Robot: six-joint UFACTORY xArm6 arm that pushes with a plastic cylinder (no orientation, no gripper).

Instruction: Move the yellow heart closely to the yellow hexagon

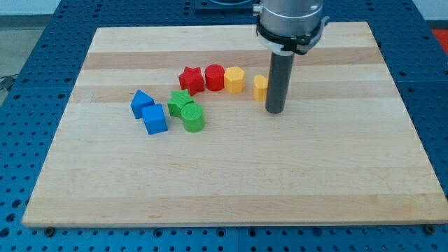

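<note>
The yellow hexagon [234, 80] sits near the board's upper middle, touching a red cylinder [214, 77] on its left. The yellow heart [260, 88] lies just to the right of the hexagon, with a small gap between them; its right side is hidden by the rod. My tip [274, 110] rests on the board at the heart's right side, touching or nearly touching it.
A red star [191, 79] sits left of the red cylinder. A green star [181, 102] and a green cylinder [192, 117] lie below them. Two blue blocks [142, 103] [155, 118] lie at the left. The wooden board [231, 182] rests on a blue perforated table.
</note>
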